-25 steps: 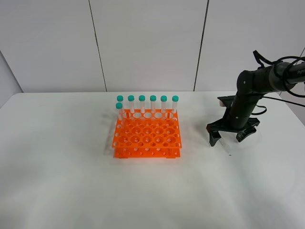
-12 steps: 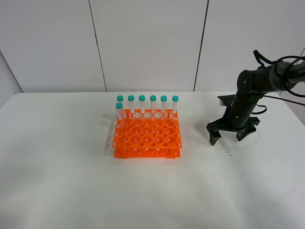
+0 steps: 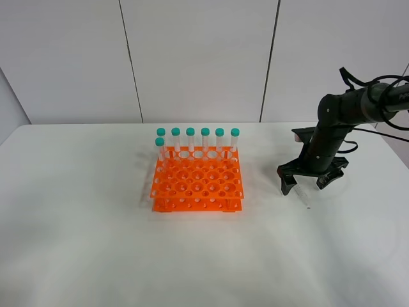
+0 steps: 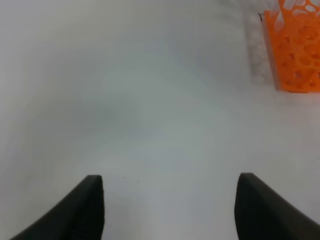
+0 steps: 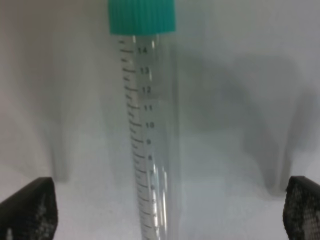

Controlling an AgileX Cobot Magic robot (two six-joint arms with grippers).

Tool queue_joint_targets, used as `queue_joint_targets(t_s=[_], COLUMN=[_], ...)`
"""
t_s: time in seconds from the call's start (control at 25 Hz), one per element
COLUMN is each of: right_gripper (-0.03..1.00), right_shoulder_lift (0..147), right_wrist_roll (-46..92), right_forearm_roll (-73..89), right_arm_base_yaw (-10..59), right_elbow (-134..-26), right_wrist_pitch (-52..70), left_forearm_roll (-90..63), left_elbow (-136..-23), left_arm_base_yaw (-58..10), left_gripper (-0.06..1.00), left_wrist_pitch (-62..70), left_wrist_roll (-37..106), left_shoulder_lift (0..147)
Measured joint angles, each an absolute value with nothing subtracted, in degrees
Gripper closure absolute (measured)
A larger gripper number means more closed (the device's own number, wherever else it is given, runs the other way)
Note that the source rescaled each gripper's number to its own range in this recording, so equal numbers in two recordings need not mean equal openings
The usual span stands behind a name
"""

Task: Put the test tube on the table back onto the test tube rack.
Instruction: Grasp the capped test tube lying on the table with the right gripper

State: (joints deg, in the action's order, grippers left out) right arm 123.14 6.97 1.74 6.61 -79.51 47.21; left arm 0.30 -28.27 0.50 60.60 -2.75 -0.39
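One clear, graduated, teal-capped test tube (image 5: 145, 140) lies within the released right tool (image 3: 305, 185); left tool (image 4: 168, 192) also released.

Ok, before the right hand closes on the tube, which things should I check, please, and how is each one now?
1. Right hand open: ok.
2. Test tube lying on the table between its fingers: ok.
3. Teal cap on the tube: ok.
4. Free holes in the test tube rack: ok, front rows empty.
5. Fingers low enough to grip: ok.
6. Left hand open, empty: ok.
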Motion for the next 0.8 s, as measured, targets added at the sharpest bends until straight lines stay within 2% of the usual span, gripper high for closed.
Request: queue_joint_targets(t_s=[0.8], right_gripper=[-0.01], right_shoulder_lift=[123.14], right_wrist_roll=[5.04], right_forearm_roll=[-1.17], right_arm_base_yaw=[6.74], right_elbow=[-79.51], right_wrist_pitch=[46.79], left_forearm_roll=[0.30], left_elbow=[-28.27], left_arm_base_yaw=[0.50], left_gripper=[0.09], left_wrist_pitch=[60.60], left_wrist_roll=[-2.75], left_shoulder_lift=[-0.39])
